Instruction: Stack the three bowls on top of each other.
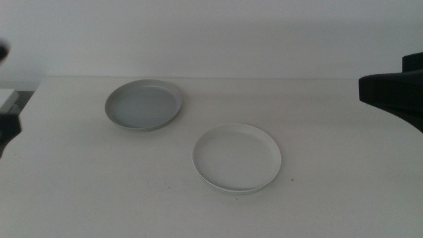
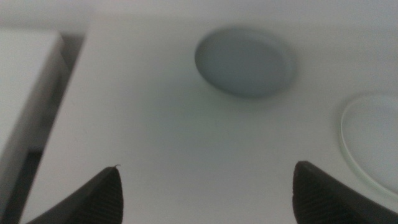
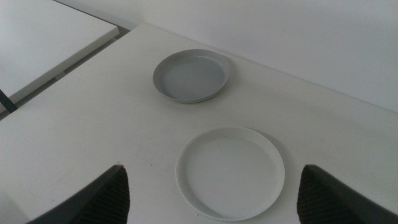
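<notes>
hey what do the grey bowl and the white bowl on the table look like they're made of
The grey shallow round bowl looks like matte plastic or melamine: even colour, thin low rim, no sharp glints. The white shallow round bowl seems the same kind, with a dull, smooth surface and a thin rim. Glazed ceramic would likely shine more, but the pictures cannot settle it. Both sit on a white matte table.

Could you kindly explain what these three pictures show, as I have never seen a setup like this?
This is a two-armed robot at a white table. The middle view looks down from above; the other two come from cameras on each wrist. The dark shapes at the bottom of those are each end effector's jaws: left end effector, right end effector, both open and holding nothing. On the table lie a round, shallow grey matte bowl and a similar white matte bowl, set apart. Only two bowls are visible.
</notes>
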Controlling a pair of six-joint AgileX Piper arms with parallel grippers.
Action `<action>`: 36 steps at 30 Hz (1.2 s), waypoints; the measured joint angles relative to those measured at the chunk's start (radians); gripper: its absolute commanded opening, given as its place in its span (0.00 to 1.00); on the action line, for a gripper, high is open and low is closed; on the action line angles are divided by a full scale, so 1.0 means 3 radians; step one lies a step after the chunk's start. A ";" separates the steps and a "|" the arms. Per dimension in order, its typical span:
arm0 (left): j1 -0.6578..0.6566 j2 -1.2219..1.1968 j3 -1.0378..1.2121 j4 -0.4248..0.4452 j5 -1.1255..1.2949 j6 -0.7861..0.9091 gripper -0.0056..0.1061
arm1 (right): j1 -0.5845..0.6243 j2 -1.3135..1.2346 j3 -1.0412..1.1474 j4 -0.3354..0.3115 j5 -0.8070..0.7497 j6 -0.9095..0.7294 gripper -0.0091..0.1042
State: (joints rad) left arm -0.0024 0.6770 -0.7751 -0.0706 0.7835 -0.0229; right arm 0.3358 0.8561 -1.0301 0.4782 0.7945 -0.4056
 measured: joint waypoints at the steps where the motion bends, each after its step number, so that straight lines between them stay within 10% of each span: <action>1: 0.0000 0.0171 -0.0140 -0.0016 0.0109 0.0000 0.89 | 0.0000 0.0000 0.0000 0.0000 0.0000 0.0000 0.90; 36: 0.0048 0.4756 -0.3342 -0.0373 0.0330 0.0337 0.89 | 0.0000 0.0000 0.0000 0.0005 0.0000 0.0000 0.90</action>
State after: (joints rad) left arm 0.0121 2.1039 -1.7776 -0.1826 0.8826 0.0782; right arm 0.3358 0.8561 -1.0301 0.4797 0.7945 -0.4056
